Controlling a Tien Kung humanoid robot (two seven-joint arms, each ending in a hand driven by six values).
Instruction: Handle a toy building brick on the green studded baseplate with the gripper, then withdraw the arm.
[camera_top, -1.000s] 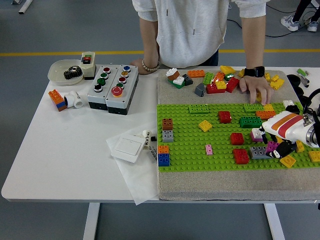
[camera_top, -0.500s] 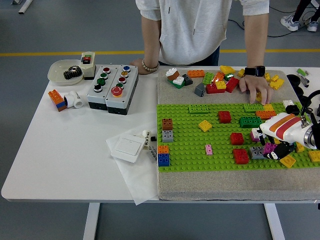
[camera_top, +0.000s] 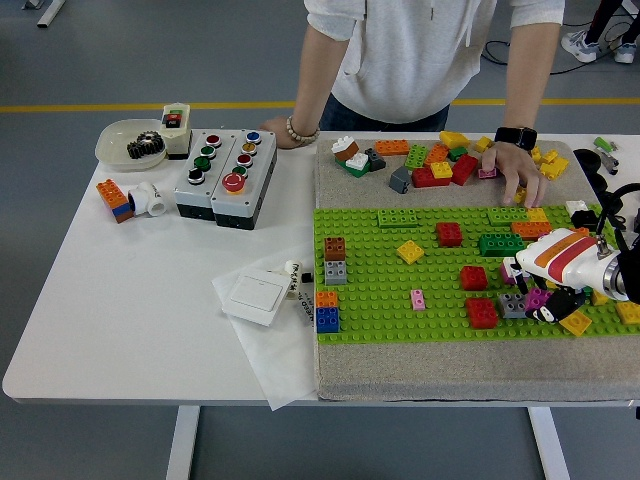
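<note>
The green studded baseplate (camera_top: 390, 285) lies on a beige mat, and several bricks are stuck to it. My right hand (camera_top: 548, 305) reaches in from the right edge, low over the plate's right end. Its black fingers (camera_top: 556, 309) are curled around a small magenta brick (camera_top: 536, 298). That brick sits beside a grey brick (camera_top: 513, 305) and a white-and-magenta one (camera_top: 512, 270). Two red bricks (camera_top: 481, 313) stand just left of them. A yellow brick (camera_top: 576, 322) lies under the hand's near side. My left arm is out of sight.
A person stands at the far side, one hand (camera_top: 513, 170) on the loose brick pile (camera_top: 440, 165) and the other (camera_top: 290, 133) on the table. A button box (camera_top: 225, 178), a bowl with a gear (camera_top: 135, 145), a white switch (camera_top: 257, 295) and paper lie to the left.
My right hand has stayed nearly still over the magenta brick. The person has leaned to the right, and their hand has shifted on the loose bricks.
</note>
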